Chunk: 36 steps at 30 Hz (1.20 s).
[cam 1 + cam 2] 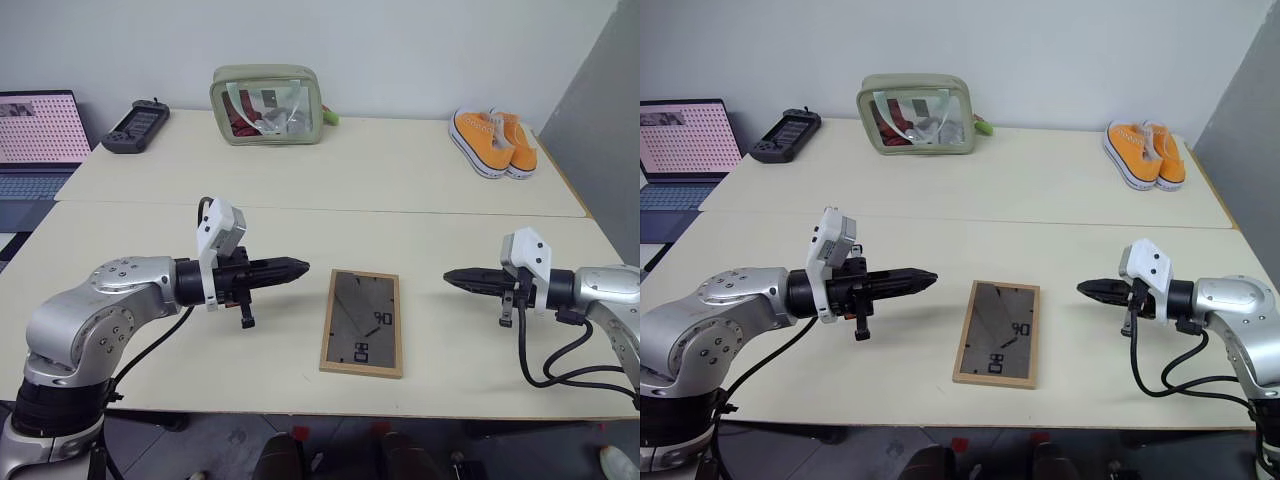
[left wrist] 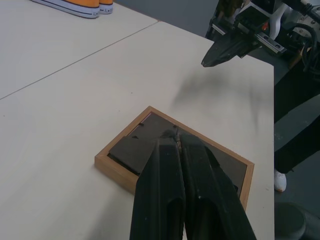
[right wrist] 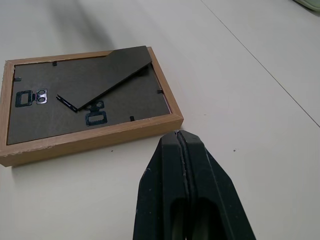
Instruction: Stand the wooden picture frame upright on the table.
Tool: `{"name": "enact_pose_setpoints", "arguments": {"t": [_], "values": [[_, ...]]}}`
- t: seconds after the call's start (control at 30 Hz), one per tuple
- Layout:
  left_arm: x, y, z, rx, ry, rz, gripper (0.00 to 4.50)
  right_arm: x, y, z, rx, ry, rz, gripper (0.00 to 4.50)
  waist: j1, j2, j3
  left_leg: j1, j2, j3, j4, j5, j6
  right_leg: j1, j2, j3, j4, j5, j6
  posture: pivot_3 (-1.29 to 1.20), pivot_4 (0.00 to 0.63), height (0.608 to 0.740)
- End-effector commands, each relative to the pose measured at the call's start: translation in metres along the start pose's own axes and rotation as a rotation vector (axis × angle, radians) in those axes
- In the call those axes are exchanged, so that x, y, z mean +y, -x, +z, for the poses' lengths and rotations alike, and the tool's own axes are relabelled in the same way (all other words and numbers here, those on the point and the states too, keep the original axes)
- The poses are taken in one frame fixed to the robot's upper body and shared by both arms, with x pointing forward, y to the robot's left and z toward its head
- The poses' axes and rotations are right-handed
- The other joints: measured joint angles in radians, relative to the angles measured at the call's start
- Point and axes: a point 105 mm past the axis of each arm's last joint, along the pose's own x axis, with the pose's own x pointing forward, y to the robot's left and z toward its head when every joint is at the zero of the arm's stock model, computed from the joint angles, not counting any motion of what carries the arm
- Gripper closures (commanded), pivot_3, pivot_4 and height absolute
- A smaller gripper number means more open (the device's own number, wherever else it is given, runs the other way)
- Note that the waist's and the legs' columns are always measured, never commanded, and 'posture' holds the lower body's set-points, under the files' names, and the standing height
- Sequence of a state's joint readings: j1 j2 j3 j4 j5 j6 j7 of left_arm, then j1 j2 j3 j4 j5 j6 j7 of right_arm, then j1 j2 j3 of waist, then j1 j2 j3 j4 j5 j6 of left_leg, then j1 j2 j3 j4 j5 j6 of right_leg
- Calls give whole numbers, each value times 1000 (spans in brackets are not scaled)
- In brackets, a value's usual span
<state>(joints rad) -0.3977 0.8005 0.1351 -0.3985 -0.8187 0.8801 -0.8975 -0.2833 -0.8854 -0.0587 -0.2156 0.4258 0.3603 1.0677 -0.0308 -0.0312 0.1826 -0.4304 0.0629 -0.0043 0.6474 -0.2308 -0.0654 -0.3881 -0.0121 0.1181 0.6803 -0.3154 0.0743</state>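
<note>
wooden picture frame [image 1: 362, 322] flat, back up, mid table [image 1: 150, 230]; left claw [image 1: 300, 267], right claw [image 1: 452, 277] closed, flanking, apart.

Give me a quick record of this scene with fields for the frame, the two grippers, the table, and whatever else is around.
frame: wooden picture frame lying flat, back side up, stand folded against the back
left gripper: shut, empty, left of the frame, apart from it
right gripper: shut, empty, right of the frame, apart from it
table: bears the frame
far table: laptop, controller, clear pouch, orange shoes
task state: frame not yet upright
</note>
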Motion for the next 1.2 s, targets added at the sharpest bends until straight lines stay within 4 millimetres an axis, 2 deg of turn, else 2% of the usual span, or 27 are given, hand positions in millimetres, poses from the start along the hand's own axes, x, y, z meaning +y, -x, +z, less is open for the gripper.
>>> {"name": "enact_pose_setpoints", "arguments": {"t": [0.03, 0.4, 0.63, 0.77, 1.07, 1.2], "values": [[0, -1, 7, -11, -39, 14, 4476, -2, 2, 11, -34, 34, -27, 4500, 0, 0, 0, 0, 0, 0, 0, 0, 0, 0, 0, 0, 0, 0, 0, 0, 150, 740], [3, -2, 13, -18, -49, 23, 4476, -2, 0, 9, -40, 28, -43, 4500, 0, 0, 0, 0, 0, -1, 1, 0, 0, 0, 0, 0, 1, 0, 0, 0, 150, 740], [23, -1, -18, 40, 11, 126, 4476, 4, -11, -10, -31, -19, -100, 4500, 0, 0, 0, 1, 1, -1, 1, 0, 0, 1, 1, 0, 1, 0, 0, 0, 150, 740], [45, -5, -50, 91, 78, 241, 4476, 12, -23, -34, -18, -104, -167, 4500, 0, 0, -2, 2, 1, -2, 1, 0, 0, 2, 1, -1, 1, 0, 0, 0, 150, 740], [43, -23, -72, 131, 101, 198, 4476, 18, -22, -49, 8, -139, -211, 4500, 1, 0, -2, 2, 1, -3, 2, 2, -2, 2, 2, -1, 3, 0, 0, 0, 150, 740], [28, -24, -79, 181, 156, 112, 4476, 20, -17, -52, 21, -130, -203, 4500, 1, 0, -2, 2, 1, -3, 2, 2, -2, 2, 2, -1, 3, 0, 0, 0, 150, 740]]}}
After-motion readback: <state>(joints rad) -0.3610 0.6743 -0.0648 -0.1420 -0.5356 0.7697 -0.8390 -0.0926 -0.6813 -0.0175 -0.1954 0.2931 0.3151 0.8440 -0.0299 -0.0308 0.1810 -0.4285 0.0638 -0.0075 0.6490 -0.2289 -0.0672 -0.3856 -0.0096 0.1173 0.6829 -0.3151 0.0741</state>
